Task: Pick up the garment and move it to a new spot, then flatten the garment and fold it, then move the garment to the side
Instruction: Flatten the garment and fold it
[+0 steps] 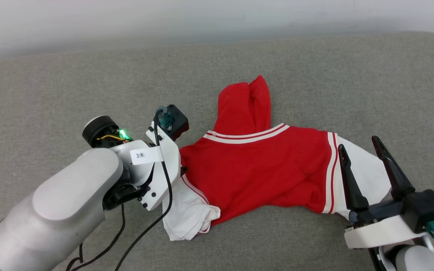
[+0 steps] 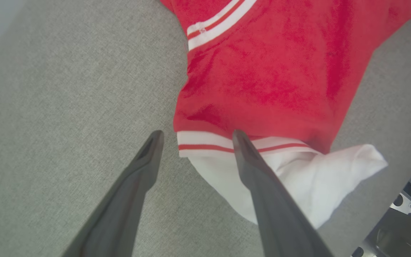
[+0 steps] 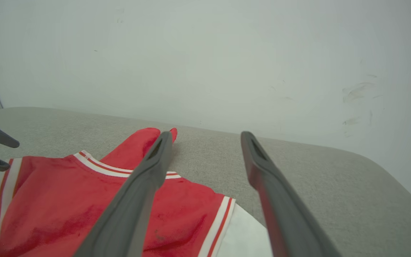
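The garment (image 1: 258, 165), a red jersey with white sleeves and red-and-white striped trim, lies crumpled on the grey cushion, with one red part folded up toward the wall. My left wrist (image 1: 156, 169) hangs over its left white sleeve (image 1: 187, 214) and hides the fingers. In the left wrist view my left gripper (image 2: 197, 134) is open, pointing down, its tips at the striped trim where the white sleeve meets the red body. My right gripper (image 1: 360, 146) is open over the right white sleeve (image 1: 367, 173). The right wrist view has the right gripper (image 3: 207, 134) open above the garment (image 3: 66, 200).
The grey cushioned surface (image 1: 89, 75) stretches wide on all sides of the shirt and ends at a white wall (image 1: 202, 19). A black cable (image 1: 141, 233) trails from my left wrist. The surface's rounded far corner (image 3: 387, 171) lies to the right.
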{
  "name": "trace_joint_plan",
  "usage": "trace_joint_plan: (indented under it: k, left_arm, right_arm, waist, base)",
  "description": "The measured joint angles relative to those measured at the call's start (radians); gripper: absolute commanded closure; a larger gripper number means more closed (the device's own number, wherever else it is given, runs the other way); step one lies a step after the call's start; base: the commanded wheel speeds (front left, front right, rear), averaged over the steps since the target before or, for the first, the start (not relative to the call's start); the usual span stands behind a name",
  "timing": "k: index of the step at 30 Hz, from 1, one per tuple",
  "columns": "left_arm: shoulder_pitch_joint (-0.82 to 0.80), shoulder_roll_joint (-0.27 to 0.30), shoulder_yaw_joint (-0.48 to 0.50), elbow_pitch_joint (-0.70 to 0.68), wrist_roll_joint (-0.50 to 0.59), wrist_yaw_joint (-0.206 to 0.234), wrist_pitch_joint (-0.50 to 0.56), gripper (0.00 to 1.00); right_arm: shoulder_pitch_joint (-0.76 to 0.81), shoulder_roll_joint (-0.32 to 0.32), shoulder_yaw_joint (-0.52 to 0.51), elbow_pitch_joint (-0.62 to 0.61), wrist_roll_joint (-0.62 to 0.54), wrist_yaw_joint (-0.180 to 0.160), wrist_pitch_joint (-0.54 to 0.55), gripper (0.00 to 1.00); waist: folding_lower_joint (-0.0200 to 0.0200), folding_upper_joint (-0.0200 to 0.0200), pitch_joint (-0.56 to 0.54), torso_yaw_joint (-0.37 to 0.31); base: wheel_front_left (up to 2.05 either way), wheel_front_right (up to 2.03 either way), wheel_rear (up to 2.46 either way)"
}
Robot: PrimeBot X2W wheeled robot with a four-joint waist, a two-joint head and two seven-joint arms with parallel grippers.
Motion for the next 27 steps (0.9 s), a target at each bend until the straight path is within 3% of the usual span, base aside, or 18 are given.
trace_joint_plan:
  k: [13,14,15,16,22,27]
  left_arm:
    - [-0.066,-0.014,-0.217,0.187,-0.067,-0.002,-0.009,0.00]
    - [-0.069,-0.013,-0.225,0.188,-0.066,-0.002,-0.015,0.31]
    - [-0.075,-0.012,-0.233,0.188,-0.061,-0.002,-0.027,0.78]
    - [-0.078,-0.012,-0.239,0.189,-0.055,-0.002,-0.044,1.00]
    - [-0.085,-0.007,-0.262,0.175,-0.039,-0.002,-0.167,1.00]
    - [-0.123,0.054,-0.265,0.107,-0.042,-0.002,-0.207,1.00]
  right_arm:
    - [-0.053,0.009,0.021,0.006,-0.008,0.000,0.000,0.00]
    - [-0.054,0.009,0.021,0.006,-0.010,0.000,0.000,0.00]
    - [-0.054,0.010,0.020,0.007,-0.012,0.000,0.000,0.00]
    - [-0.055,0.010,0.019,0.008,-0.014,0.000,0.000,0.00]
    - [-0.047,0.012,0.007,0.016,-0.021,0.000,0.000,0.00]
    - [-0.032,0.011,0.009,0.019,-0.023,0.000,0.000,0.00]
  waist:
    - [0.0000,0.0000,0.089,-0.038]
    - [0.0000,0.0000,0.092,-0.038]
    - [0.0000,0.0000,0.093,-0.038]
    - [0.0000,0.0000,0.093,-0.037]
    - [0.0001,0.0000,0.068,-0.016]
    - [0.0000,0.0000,0.038,0.016]
  base:
    - [0.00,0.00,0.00]
    - [0.00,0.00,0.00]
    - [0.00,0.00,0.00]
    - [0.00,0.00,0.00]
    - [0.00,0.00,0.00]
    - [0.00,0.00,0.00]
